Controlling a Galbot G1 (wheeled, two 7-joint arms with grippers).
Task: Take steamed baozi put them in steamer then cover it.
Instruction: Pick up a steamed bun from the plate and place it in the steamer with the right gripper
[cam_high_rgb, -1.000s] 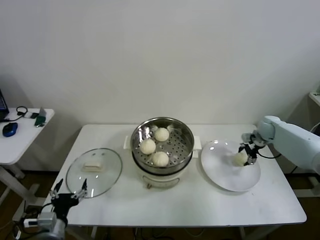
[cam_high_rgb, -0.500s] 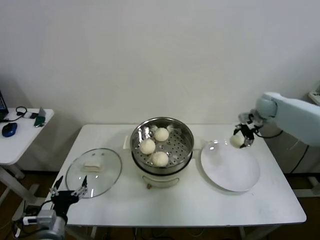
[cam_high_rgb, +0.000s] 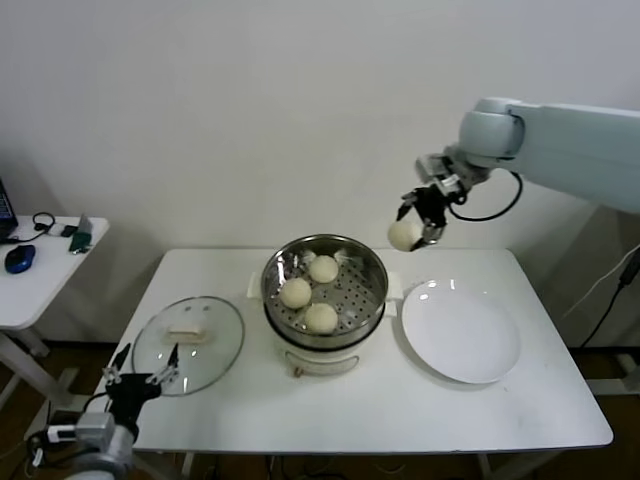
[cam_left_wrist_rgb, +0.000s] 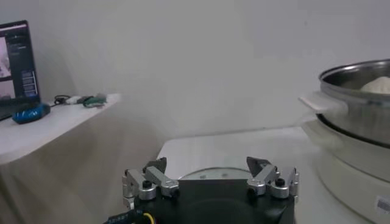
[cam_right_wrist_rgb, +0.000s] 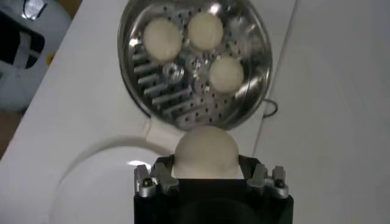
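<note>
Holding a baozi (cam_high_rgb: 404, 234) clamped in my right tool (cam_high_rgb: 420, 222), I have it raised in the air above the worktop's (cam_high_rgb: 400, 410) far edge, between the steamer (cam_high_rgb: 323, 290) and the white plate (cam_high_rgb: 461, 331). Three baozi (cam_high_rgb: 320, 317) lie in the steamer basket at mid-worktop, with bare perforated floor on its plate side. The cover (cam_high_rgb: 188, 342) lies flat near the left edge. My left tool (cam_high_rgb: 140, 381) hangs spread wide, gripping nothing, just off the front-left corner beside the cover's rim.
</note>
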